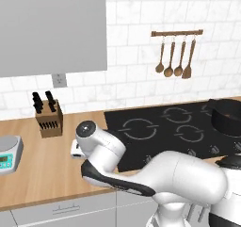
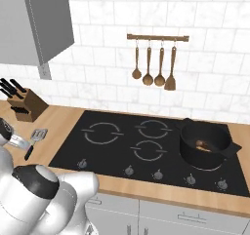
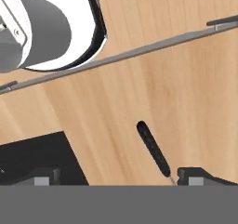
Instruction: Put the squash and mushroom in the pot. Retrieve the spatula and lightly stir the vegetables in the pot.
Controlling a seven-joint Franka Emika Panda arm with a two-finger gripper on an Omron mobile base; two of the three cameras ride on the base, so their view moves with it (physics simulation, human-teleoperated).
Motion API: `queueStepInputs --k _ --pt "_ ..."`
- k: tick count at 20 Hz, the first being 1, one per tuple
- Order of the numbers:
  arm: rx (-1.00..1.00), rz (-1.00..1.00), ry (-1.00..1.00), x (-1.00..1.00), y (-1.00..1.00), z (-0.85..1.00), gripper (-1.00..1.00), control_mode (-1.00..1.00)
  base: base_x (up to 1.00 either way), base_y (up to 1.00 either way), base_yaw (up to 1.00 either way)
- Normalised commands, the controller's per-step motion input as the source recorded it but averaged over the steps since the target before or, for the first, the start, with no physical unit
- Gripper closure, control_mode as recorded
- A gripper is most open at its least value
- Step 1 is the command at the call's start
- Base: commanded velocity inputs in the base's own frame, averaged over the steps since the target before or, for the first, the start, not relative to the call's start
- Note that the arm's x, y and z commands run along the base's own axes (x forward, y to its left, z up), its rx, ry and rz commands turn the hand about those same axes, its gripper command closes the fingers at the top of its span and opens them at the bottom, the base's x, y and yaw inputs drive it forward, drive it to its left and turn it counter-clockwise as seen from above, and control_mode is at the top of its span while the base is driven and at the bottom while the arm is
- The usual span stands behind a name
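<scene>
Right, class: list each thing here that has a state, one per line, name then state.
Pot: upright on the right front burner, lid off, food inside.
Spatula: lying flat on the counter left of the stove, not held.
Claw: open, over the spatula's handle.
Wooden utensils: hanging from the wall rail.
Knives: standing in the block.

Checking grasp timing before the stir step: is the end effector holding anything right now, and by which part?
Nothing is held. The end effector is open above the wooden counter, its fingertips apart with the spatula handle lying well below them, ungripped.
</scene>
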Motion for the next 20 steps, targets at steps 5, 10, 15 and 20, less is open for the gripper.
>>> queueStepInputs --k 5,10,15,20 --pt "0.00 0.11 0.02 0.00 0.01 -0.35 -1.00 -1.00 0.00 0.00 0.00" --pt "0.00 0.07 -0.01 -0.01 0.03 -0.37 -1.00 -1.00 0.00 0.00 0.00" --pt "0.00 0.00 0.00 0.02 0.00 -0.26 -1.00 -1.00 0.00 0.00 0.00" --pt "0.00 0.01 0.00 0.18 0.06 -0.22 -1.00 -1.00 0.00 0.00 0.00"
